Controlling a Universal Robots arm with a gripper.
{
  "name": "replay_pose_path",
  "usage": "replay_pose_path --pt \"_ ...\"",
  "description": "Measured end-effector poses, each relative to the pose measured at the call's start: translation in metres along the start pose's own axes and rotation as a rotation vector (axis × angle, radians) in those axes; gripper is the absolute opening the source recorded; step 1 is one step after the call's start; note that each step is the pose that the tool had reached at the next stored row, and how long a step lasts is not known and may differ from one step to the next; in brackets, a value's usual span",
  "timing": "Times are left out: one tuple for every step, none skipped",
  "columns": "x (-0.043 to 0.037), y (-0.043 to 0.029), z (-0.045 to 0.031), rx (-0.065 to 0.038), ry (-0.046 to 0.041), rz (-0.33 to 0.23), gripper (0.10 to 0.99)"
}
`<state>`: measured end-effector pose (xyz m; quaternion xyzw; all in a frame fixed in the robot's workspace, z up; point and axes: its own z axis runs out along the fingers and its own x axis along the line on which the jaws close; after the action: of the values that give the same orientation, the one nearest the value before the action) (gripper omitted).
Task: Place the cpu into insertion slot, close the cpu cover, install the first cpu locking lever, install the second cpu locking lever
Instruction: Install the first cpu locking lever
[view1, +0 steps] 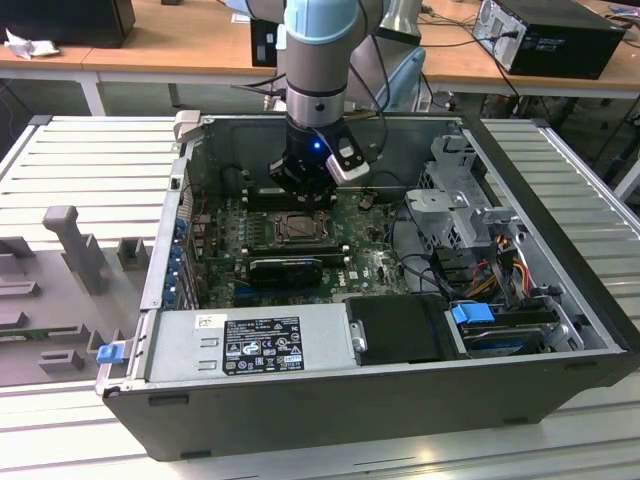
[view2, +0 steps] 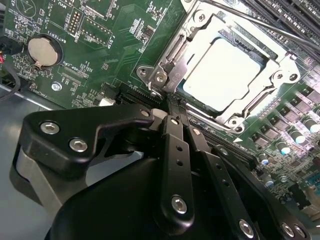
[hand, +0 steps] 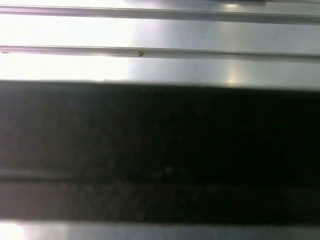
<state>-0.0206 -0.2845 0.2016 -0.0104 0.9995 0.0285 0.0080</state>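
One pale square metallic cpu (view2: 222, 75) sits under one silvery frame cpu cover (view2: 197, 27), upper right; one black gripper (view2: 172, 107) has its fingers pressed together, holding nothing

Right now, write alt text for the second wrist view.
The cpu sits in the insertion slot with the cpu cover closed over it. The black gripper reaches to the socket's corner, on a green motherboard with a coin battery.

A round coin battery (view2: 44, 51) sits on the green motherboard (view2: 115, 60). A blue latch (view1: 473, 313) and a labelled power supply (view1: 250, 343) lie inside the open computer case (view1: 560, 290).
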Motion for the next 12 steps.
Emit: replay_pose_path --pt "-0.0001 0.0000 0.0001 -0.002 -0.0002 -0.001 0.106" --pt "-0.0001 0.0001 0.0001 -0.003 -0.0002 -0.002 0.106" --pt "-0.0001 0.0001 0.0001 -0.003 -0.0003 -0.002 0.106" --pt "-0.0002 0.0002 -0.0004 -0.003 -0.0003 -0.003 0.106" --pt "-0.0002 0.0003 -0.0014 -0.003 -0.0003 -0.003 0.106" --pt "-0.0003 0.0004 -0.0028 -0.003 -0.0003 -0.003 0.106" --pt "-0.0003 0.0005 -0.0047 -0.003 -0.0002 -0.003 0.106" --pt "-0.0003 0.0007 -0.0065 -0.003 -0.0002 -0.003 0.106" --pt "-0.0003 0.0008 -0.0094 -0.003 -0.0003 -0.002 0.106" --pt "-0.0004 0.0010 -0.0130 -0.003 -0.0001 -0.002 0.106" --pt "-0.0004 0.0013 -0.0175 -0.003 -0.0002 -0.002 0.106" --pt "-0.0005 0.0014 -0.0203 -0.003 -0.0001 -0.002 0.106"
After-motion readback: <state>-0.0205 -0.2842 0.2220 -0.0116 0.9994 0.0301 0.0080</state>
